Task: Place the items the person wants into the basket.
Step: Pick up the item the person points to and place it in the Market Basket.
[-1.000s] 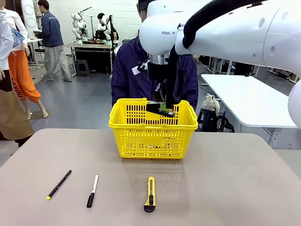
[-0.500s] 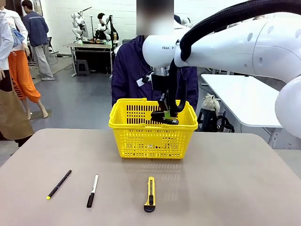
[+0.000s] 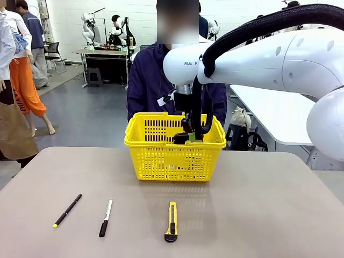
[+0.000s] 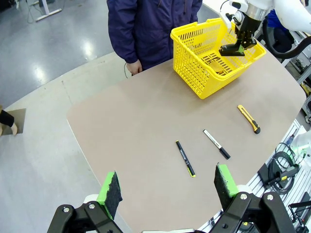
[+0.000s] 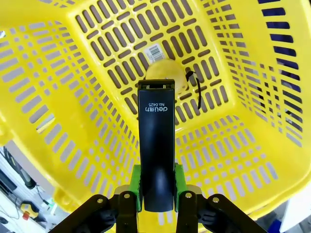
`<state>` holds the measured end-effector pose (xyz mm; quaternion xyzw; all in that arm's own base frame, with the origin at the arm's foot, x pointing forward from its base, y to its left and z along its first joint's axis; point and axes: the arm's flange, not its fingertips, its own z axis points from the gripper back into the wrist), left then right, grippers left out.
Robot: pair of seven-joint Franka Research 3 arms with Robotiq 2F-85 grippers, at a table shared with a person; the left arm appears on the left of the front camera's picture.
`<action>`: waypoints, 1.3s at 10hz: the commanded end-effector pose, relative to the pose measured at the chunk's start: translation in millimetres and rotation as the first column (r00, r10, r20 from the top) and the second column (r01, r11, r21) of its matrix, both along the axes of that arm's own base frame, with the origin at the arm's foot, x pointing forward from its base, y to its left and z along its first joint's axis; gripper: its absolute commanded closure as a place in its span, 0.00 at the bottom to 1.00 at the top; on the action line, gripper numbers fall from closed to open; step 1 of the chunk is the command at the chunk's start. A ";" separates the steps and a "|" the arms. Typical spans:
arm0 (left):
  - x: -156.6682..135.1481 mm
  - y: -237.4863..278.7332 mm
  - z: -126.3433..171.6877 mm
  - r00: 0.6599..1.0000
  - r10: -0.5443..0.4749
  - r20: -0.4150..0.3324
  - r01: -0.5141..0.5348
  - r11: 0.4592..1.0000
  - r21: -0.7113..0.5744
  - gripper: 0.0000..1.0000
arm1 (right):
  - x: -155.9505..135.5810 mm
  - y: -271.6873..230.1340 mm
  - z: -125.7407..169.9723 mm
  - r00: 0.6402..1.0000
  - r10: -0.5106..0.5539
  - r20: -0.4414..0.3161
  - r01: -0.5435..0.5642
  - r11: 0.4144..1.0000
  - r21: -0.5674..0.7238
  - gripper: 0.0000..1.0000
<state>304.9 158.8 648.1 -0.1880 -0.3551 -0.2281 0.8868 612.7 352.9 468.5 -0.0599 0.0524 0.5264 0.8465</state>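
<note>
My right gripper clamped stapler, hung inside basket near table's far edge, over tape measure. Left gripper gaped empty. Knife lay near front edge.

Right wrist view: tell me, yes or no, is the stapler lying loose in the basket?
No, the right hand clamps the black stapler between its green pads, above the floor of the yellow basket.

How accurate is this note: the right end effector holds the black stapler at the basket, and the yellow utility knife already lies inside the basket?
One error: the front view shows the utility knife on the table, in front of the basket, not inside it. The rest stands: the right end effector holds the black stapler at the basket.
</note>
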 end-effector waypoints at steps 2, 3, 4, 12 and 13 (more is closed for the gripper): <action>-0.7 1.8 -0.7 1.000 -0.014 0.011 0.014 1.000 -0.004 0.00 | 12.4 0.9 -6.6 1.000 0.023 -0.021 -0.024 0.999 -0.032 0.69; -0.7 1.8 -0.7 1.000 -0.014 0.011 0.014 1.000 -0.004 0.00 | 12.6 1.3 -7.6 0.999 0.028 -0.024 -0.029 0.999 -0.033 0.69; -0.7 1.8 -0.7 1.000 -0.014 0.011 0.014 1.000 -0.004 0.00 | 12.1 1.6 -7.6 0.999 0.042 -0.023 -0.043 0.999 -0.029 0.69; -0.7 1.8 -0.7 1.000 -0.014 0.011 0.014 1.000 -0.004 0.00 | 12.8 0.6 -7.5 0.997 0.073 -0.027 -0.073 0.997 -0.008 0.00; -0.7 1.8 -0.7 1.000 -0.014 0.011 0.014 1.000 -0.004 0.00 | 12.9 0.0 -7.7 0.997 0.071 -0.027 -0.071 0.997 -0.008 0.00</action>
